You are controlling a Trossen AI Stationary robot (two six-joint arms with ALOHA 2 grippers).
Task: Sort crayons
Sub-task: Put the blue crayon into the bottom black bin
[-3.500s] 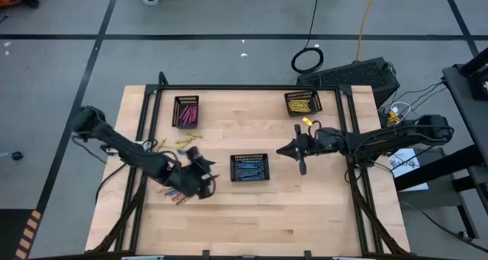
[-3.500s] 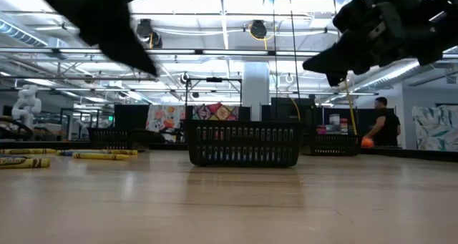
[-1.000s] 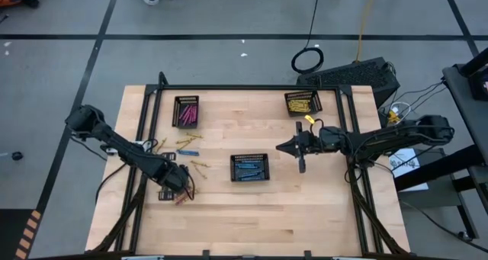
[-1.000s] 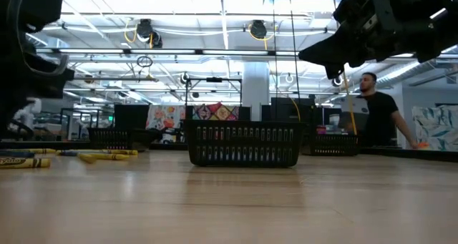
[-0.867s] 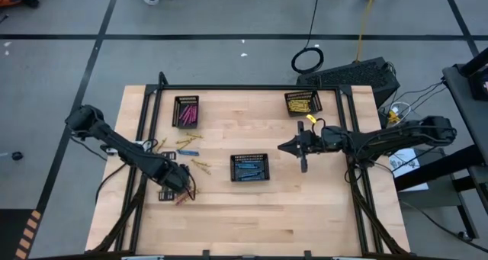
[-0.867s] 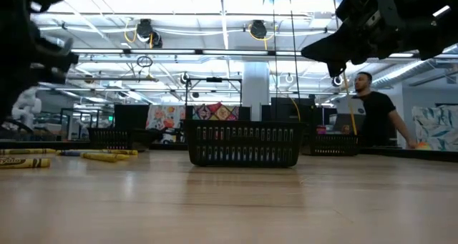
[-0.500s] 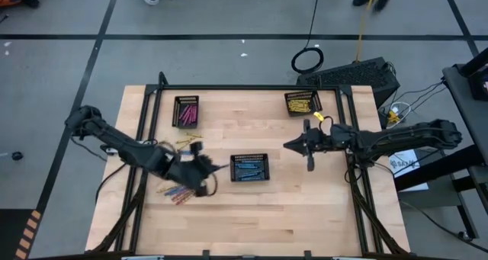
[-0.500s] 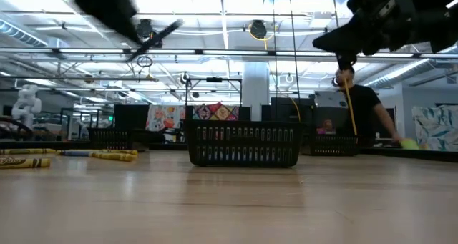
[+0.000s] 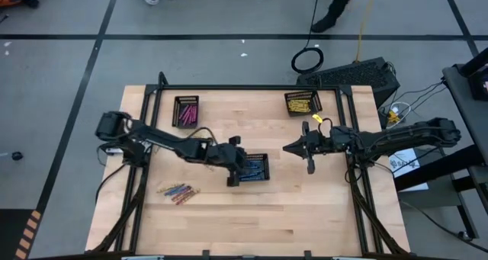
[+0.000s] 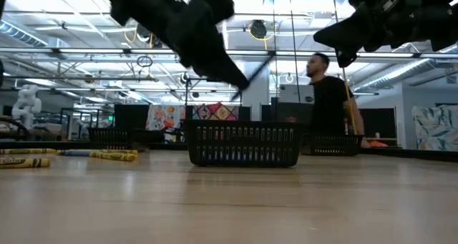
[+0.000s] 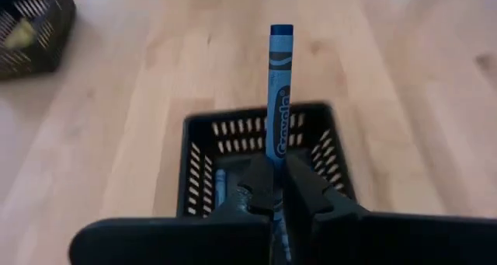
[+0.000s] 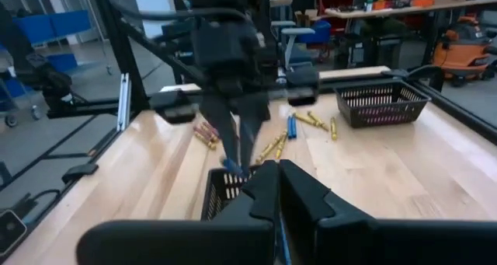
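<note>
My left gripper (image 9: 241, 167) hovers over the left end of the middle black tray (image 9: 259, 168), shut on a blue crayon (image 11: 279, 86). That tray (image 11: 203, 152) has blue crayons lying in it. In the low view the left gripper (image 10: 240, 81) hangs above the tray (image 10: 243, 144). My right gripper (image 9: 287, 148) floats shut to the right of the tray, nothing showing beyond its fingertips (image 12: 264, 189). Loose crayons (image 9: 179, 192) lie on the table at the near left. My left gripper pinches the blue crayon between its two fingers at one end (image 11: 276, 155). The crayon runs across the fingers and sticks out past them. The fingers slant downward from the table's left. The crayon is lifted clear, above the tray.
A black tray with pink crayons (image 9: 186, 111) stands at the far left and one with yellow crayons (image 9: 303, 102) at the far right. More loose yellow, blue and red crayons (image 12: 273, 147) lie left of the middle tray. A person (image 10: 330, 101) walks beyond the table.
My left gripper has risen from the loose crayons at the near left and swung toward the table's right, over the middle tray. It tipped from pointing down to a shallower slant and carried the blue crayon clear of the table.
</note>
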